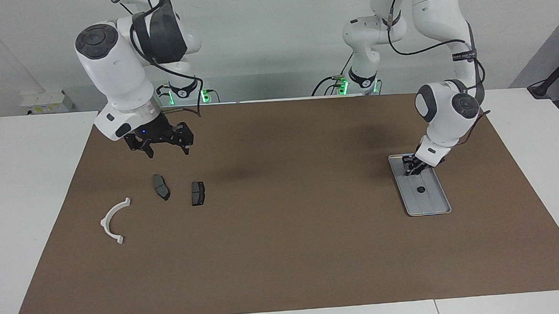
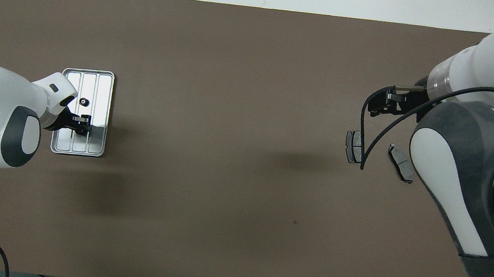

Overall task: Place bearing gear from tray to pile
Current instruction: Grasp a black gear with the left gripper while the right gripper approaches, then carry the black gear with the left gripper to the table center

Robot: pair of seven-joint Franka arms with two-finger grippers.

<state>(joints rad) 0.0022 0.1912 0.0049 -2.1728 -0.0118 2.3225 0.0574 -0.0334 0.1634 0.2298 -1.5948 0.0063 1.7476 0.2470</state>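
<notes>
Farther from the robots than the middle of the brown mat covering the white desk, the right hand hangs in the air with its fingers spread wide, holding nothing, over bare mat close to the pile. Toward the left arm's end of the desk, the left hand is down in the tray, at the end nearest the robots. Its fingers look drawn narrow, but whether they are pressed together or pinching something cannot be told. The small dark bearing gear lies loose in the tray, about midway along it, just farther from the robots than the left hand and clear of its fingers. At the right arm's end, the pile is spread on the mat: two dark grey brake pads lie side by side but apart, and the white half-ring bracket rests farther out, nearer the mat's edge. Tray and pile sit well apart.
</notes>
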